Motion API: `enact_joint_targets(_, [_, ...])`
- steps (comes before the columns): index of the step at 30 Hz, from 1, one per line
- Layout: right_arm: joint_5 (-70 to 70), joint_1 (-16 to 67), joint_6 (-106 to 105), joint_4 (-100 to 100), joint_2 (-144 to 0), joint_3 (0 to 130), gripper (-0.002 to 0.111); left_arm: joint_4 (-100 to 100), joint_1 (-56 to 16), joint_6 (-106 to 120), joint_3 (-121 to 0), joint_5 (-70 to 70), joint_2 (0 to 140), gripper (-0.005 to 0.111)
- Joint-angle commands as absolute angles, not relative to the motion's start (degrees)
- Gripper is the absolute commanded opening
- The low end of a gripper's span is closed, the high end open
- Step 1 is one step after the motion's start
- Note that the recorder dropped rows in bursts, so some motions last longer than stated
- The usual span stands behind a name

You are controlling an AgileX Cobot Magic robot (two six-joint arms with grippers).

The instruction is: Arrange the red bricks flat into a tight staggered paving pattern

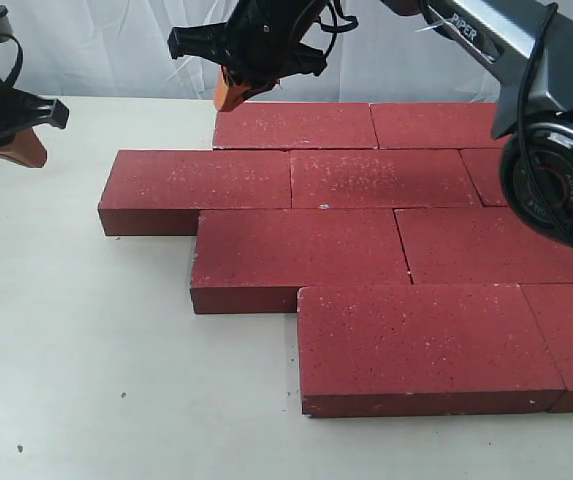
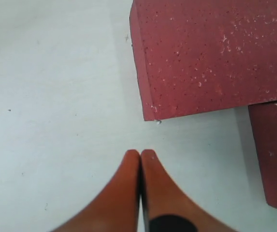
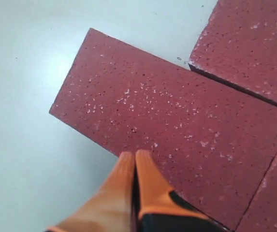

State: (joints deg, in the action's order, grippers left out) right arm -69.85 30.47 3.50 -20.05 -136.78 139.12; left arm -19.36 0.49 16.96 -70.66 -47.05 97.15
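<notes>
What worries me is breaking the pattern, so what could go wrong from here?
The right gripper, shut, hovers at the edge of the back-row end brick; a push could skew it and open a gap. The left gripper, shut, is close to the second-row end brick; sweeping in could shove that row.

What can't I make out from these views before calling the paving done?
Exterior view: the right ends of the red bricks run past the frame edge; total count unknown.
Exterior view: the right arm covers most of the second row's right brick.
Both wrist views: only parts of a few bricks each.
</notes>
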Motion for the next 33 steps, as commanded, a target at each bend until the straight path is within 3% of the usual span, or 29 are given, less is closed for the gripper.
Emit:
enact_joint_targets(1, [-69.96,30.67,2.85,-19.88,-134.39,138.49,-0.001,-19.04,0.44,16.71,-67.22,-43.92,93.2,0.0])
enact_joint_targets(18, [-69.42,28.95,-3.15,-9.34,-114.91,100.84,-0.001,-20.14,0.44,16.71,-61.09,-39.43,88.73,0.0])
enact_joint_targets(24, [-64.22,22.24,-3.15,-9.61,-108.42,90.12,-0.001,-21.37,0.02,16.85,-61.04,-39.79,88.65,0.0])
enact_joint_targets(33, [-58.74,8.29,-3.15,-10.77,-97.33,76.77,-0.001,-19.19,-7.41,16.85,-61.04,-38.93,88.65,0.0])
